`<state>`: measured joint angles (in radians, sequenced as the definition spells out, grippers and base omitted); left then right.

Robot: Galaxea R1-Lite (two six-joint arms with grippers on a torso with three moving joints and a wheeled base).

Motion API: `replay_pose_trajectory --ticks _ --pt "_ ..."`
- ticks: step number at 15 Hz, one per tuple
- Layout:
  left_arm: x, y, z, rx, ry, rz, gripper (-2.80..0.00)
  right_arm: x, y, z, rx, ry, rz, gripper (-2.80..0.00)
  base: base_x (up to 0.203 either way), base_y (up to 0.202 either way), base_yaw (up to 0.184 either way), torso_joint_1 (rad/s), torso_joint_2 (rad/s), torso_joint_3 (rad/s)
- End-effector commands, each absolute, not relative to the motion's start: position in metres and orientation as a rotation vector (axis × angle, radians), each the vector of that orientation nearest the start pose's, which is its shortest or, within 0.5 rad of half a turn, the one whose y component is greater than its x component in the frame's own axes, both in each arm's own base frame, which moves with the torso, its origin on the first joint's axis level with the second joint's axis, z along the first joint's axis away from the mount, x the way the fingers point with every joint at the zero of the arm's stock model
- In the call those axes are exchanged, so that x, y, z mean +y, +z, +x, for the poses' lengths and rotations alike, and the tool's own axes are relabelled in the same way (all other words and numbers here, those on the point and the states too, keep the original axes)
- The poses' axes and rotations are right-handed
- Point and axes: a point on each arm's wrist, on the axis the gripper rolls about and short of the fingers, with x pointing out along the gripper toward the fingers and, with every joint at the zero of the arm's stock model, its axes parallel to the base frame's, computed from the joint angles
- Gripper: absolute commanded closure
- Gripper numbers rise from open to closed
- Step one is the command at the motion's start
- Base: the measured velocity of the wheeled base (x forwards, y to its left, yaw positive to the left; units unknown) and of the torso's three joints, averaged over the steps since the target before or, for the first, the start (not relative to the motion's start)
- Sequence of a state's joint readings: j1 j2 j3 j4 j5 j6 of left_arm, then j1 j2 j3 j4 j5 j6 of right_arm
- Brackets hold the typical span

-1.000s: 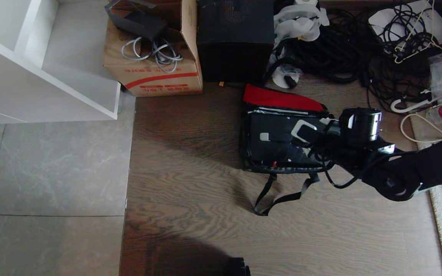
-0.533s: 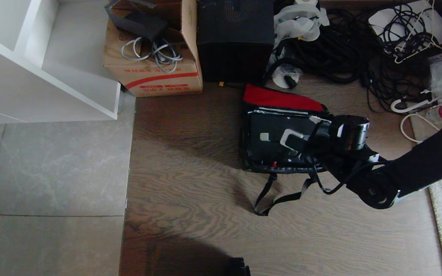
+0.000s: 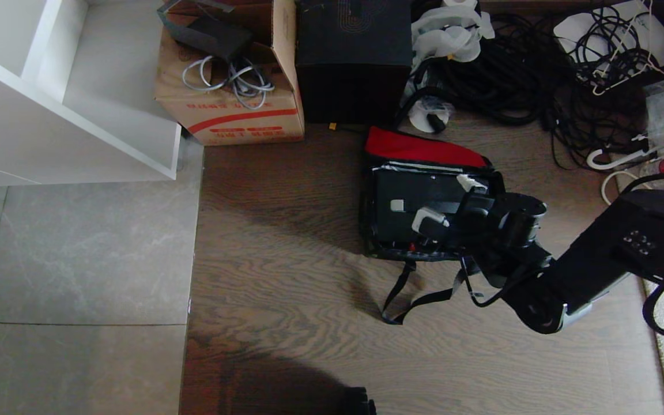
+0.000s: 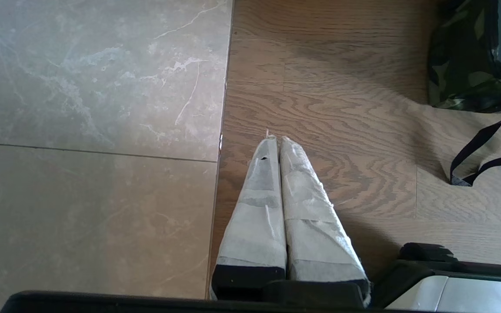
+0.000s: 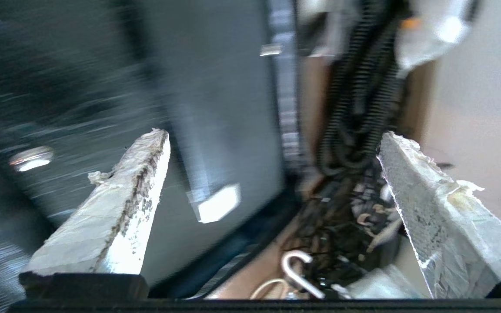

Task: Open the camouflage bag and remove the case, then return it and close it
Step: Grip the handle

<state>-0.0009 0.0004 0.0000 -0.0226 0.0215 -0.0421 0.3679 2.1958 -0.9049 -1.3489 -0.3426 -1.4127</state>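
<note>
Item one on my screen: the camouflage bag [image 3: 373,249], a boxy soft bag lying open on the wood-grain floor [image 3: 286,288], near the middle of my head view and in front of the taller black cube-shaped box [image 3: 354,57]. Its green, black and tan fabric shows best along the near wall and at a corner in my left wrist view [image 4: 459,65]. The lid [image 3: 418,148] is folded back toward the far side, red lining up. A black strap [image 3: 418,300] trails loose from the near edge across the floor. Item two: the case [image 3: 407,199], flat, black, rectangular and hard-shelled, lying inside the bag and filling most of it, with a small white tag [image 3: 397,205] on its top face and a red spot [image 3: 412,246] at its near edge. Item three: my right gripper [image 3: 450,202], reaching in from the right and over the case's right half, fingers [image 5: 115,208] spread wide with nothing between them; its wrist view is blurred, so I cannot tell whether either finger touches the case. Item four: my left gripper [image 4: 276,143], parked low above the floor by the seam between tile and wood, well apart from the bag, padded fingers pressed together and empty. Also logged: a brown cardboard box [image 3: 234,109] with a red stripe beside the cube, and tangled black cables [image 3: 516,75] behind the bag.
</note>
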Motion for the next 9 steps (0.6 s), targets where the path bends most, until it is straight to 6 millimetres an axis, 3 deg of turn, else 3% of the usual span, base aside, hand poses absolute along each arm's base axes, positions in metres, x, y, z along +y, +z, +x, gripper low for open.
replay_pose_trajectory --ticks 1,9 --pt "0.001 0.075 -0.022 -0.014 0.020 -0.043 0.00 0.136 0.090 0.374 -0.037 0.005 -1.414 -2.80 0.000 0.000 0.000 0.000 0.00 0.000" --pt "0.001 0.075 -0.022 -0.014 0.023 -0.043 0.00 0.141 0.083 0.394 -0.087 -0.050 -1.387 -2.80 0.000 0.000 0.000 0.000 0.00 0.000"
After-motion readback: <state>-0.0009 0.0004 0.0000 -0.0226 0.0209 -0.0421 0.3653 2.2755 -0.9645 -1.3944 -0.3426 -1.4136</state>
